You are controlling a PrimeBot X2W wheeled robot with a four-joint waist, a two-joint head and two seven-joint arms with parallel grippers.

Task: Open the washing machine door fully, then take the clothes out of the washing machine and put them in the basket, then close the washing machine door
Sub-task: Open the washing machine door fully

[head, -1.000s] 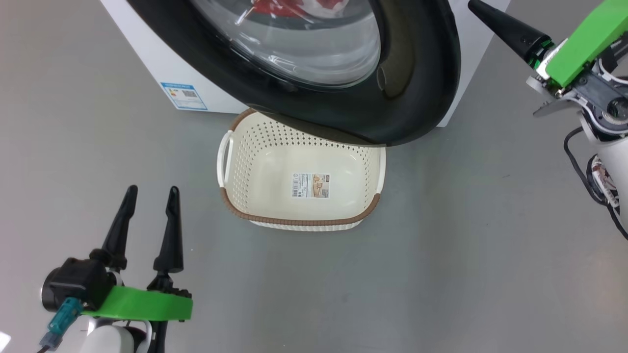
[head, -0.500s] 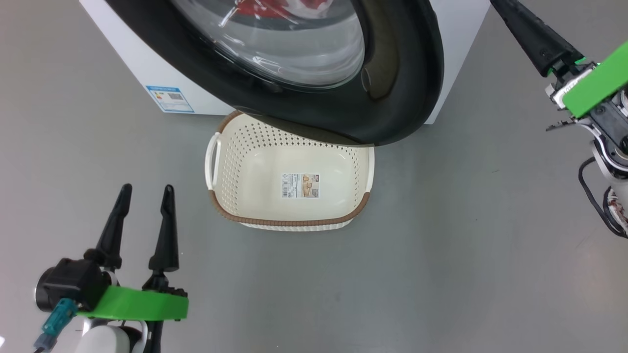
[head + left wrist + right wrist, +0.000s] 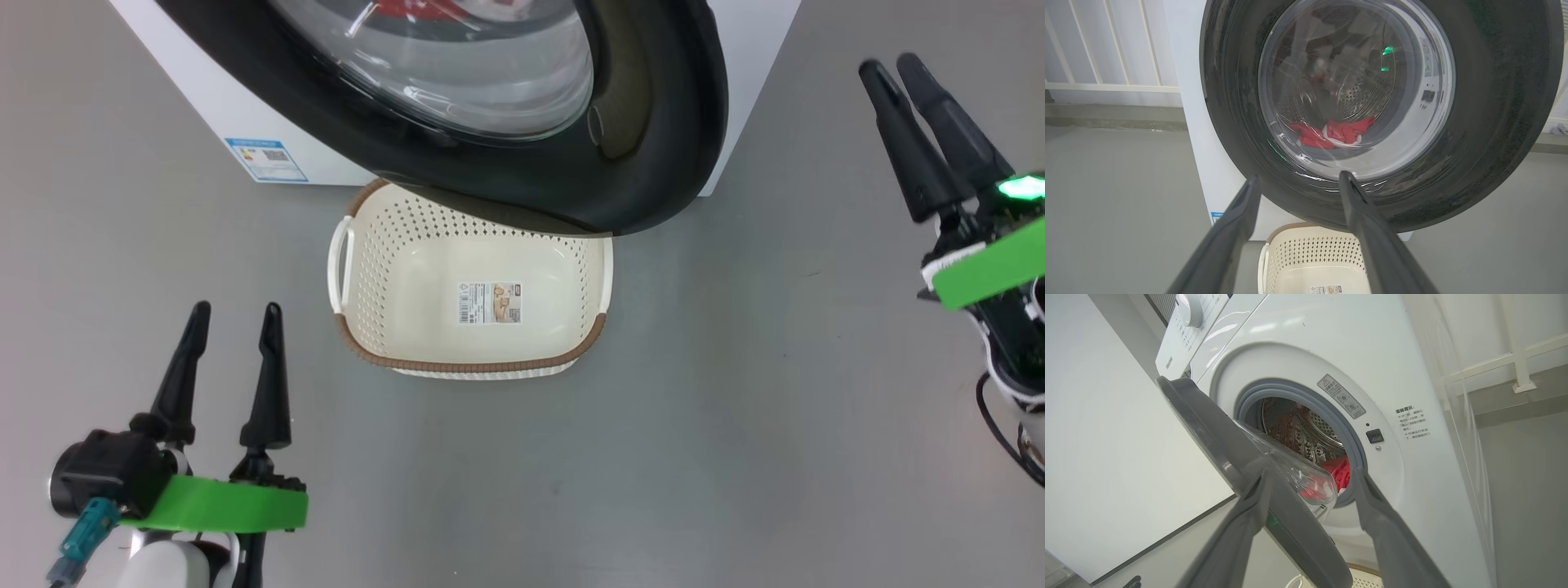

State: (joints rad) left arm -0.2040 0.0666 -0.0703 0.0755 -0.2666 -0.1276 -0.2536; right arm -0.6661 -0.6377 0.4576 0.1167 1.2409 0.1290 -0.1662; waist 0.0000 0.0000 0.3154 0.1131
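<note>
The washing machine (image 3: 1290, 339) bears what looks like "Hisense" — warning sticker (image 3: 1341, 396) unreadable.

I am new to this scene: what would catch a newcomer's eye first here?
The big glossy black washing machine door stands ajar, overhanging the far rim of the empty cream basket on the grey floor. Bright red clothes lie inside the steel drum behind it.
</note>
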